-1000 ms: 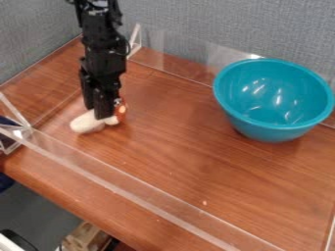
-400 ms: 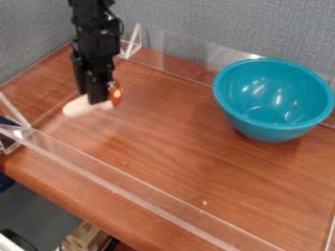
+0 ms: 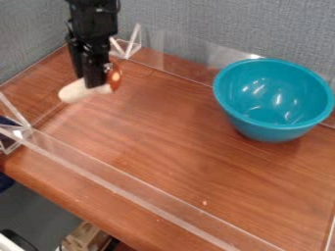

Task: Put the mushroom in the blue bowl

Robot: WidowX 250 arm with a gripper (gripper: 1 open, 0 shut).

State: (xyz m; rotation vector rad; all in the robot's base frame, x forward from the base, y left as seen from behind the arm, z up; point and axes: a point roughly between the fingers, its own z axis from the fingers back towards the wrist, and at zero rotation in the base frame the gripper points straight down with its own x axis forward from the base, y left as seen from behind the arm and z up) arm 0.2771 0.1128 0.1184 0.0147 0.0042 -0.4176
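We seem to be in a robot lab or test cell: a glossy reddish-brown wooden tabletop (image 3: 170,127) fenced by low clear acrylic walls (image 3: 144,191), with grey fabric partition panels (image 3: 222,25) across the frame's top.

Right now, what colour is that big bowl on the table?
Teal-blue, smooth and glossy: the bowl shows clearly in the only camera view.

- My pincer (image 3: 94,80) points straight down at the far left, its black fingers closed on the mushroom (image 3: 86,86).
- I see the mushroom lying sideways in the grip, clear of the table (image 3: 170,137), cream stem to the left, reddish cap to the right.
- The blue bowl (image 3: 272,98) sits upright on the table, well apart on the right.
- A clear low wall (image 3: 144,196) fences the wooden table.
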